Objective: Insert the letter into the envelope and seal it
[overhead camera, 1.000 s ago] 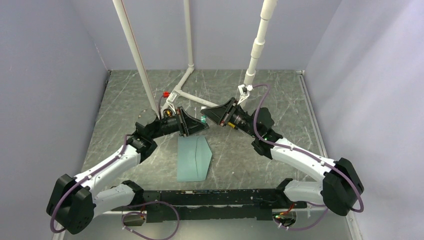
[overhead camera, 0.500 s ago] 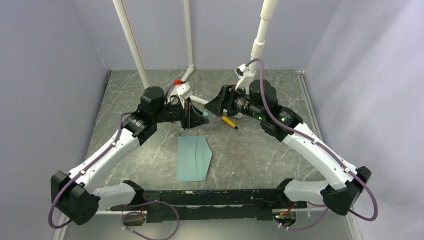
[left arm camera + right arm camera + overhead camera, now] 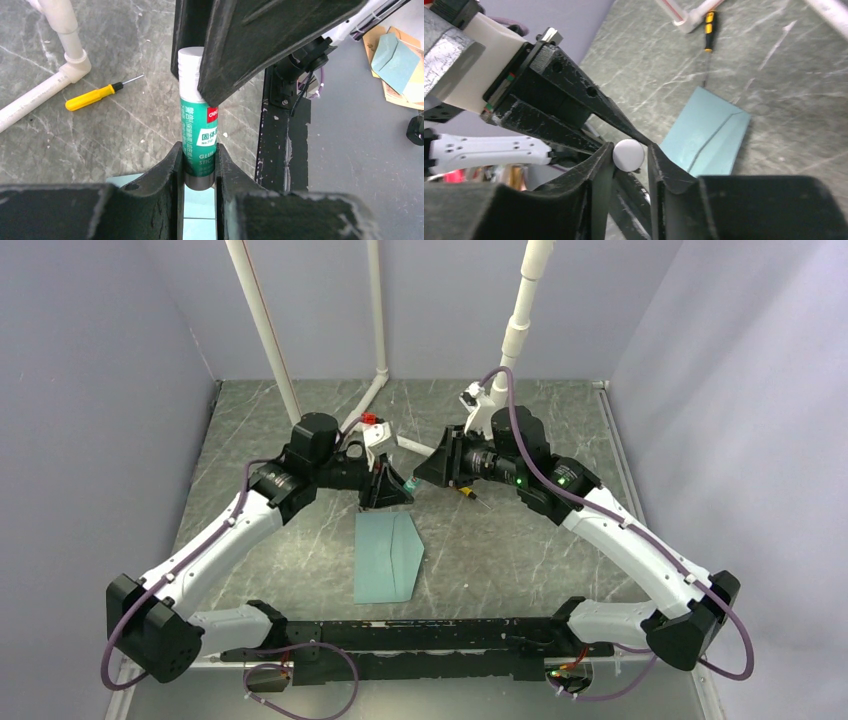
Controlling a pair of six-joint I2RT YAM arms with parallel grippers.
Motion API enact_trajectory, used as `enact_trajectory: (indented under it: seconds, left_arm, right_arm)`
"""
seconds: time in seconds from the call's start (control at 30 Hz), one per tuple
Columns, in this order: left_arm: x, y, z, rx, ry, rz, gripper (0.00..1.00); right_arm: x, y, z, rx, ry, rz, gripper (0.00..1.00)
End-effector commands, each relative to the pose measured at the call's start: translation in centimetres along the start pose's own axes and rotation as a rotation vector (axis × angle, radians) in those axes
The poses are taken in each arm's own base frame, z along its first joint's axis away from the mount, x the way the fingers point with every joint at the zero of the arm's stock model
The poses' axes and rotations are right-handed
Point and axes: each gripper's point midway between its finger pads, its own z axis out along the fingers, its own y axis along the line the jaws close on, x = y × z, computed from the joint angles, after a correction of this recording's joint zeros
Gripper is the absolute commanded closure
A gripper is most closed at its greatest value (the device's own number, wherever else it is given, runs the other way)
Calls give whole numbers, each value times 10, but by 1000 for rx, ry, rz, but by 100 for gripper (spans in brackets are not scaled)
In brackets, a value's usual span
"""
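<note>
We saw both arms meeting over the middle of the worktop [image 3: 500, 550], with a glue stick [image 3: 199, 125] held in the air between them. The left end effector [image 3: 199, 155] was clenched on the stick's lower end: its two fingers [image 3: 170, 170] pressed against the green label just above the dark base. The stick's white cap [image 3: 628, 154] pointed toward the right arm.

The right end effector [image 3: 630, 150] had one finger on either side of that cap. In the right wrist view the cap sat against one finger, with perhaps a sliver of space before the other. We could not tell whether it was truly gripping the cap or merely bracketing it.

The envelope [image 3: 385, 560] lay flat on the worktop, nearer the arm bases than the two end effectors and just below them in the overhead view. It was untouched by either arm. Its triangular flap pointed toward the right side; we could not tell whether the flap lay flat or stood slightly raised.

A yellow-handled screwdriver [image 3: 95, 95] lay on the worktop beyond the envelope, close to a white pipe [image 3: 55, 75]. In the left wrist view, some tan and teal papers [image 3: 395, 55] lay off past the worktop's near edge.
</note>
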Motion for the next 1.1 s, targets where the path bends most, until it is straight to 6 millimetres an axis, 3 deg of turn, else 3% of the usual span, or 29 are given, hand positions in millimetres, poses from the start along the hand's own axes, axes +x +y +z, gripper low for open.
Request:
enact_trajectory:
  seconds: [0.0, 0.13, 0.17, 0.33, 0.47, 0.57, 0.63, 0.73, 0.77, 0.83, 0.9, 0.97, 1.07]
  left_arm:
    - [-31, -27, -13, 66, -90, 127, 98]
    - [-34, -34, -16, 98, -90, 126, 98]
    - [-34, -37, -16, 110, -89, 119, 98]
    - [-29, -52, -16, 215, -53, 77, 98]
    - [-27, -64, -19, 296, -33, 62, 97]
    - [-27, -72, -20, 355, -40, 68, 97]
    - [-28, -72, -20, 352, -46, 75, 97]
    - [-31, -65, -19, 292, -64, 96, 98]
    - [-31, -62, -19, 268, -71, 100, 98]
    - [-34, -53, -19, 197, -92, 113, 97]
    - [-34, -50, -19, 168, -108, 114, 98]
    - [-32, -48, -19, 152, -112, 114, 98]
    - [-27, -47, -18, 150, -92, 103, 98]
  right_arm:
    - [-5, 25, 3, -135, -6, 39, 71]
    - [-5, 34, -2, -192, -20, 27, 98]
    - [-4, 38, -6, -230, -23, 2, 100]
    - [2, 57, -31, -424, -13, -294, 100]
    - [27, 72, -56, -657, 48, -601, 100]
    - [44, 83, -78, -816, 64, -736, 100]
    - [36, 81, -75, -761, 35, -732, 100]
    - [9, 60, -50, -511, -18, -582, 99]
    - [2, 49, -42, -428, -30, -526, 89]
    - [-11, 27, -28, -259, -58, -391, 44]
    - [-16, 6, -19, -129, -75, -268, 25]
    - [-14, 2, -16, -105, -83, -182, 22]
    - [-12, 14, -15, -174, -86, -105, 27]
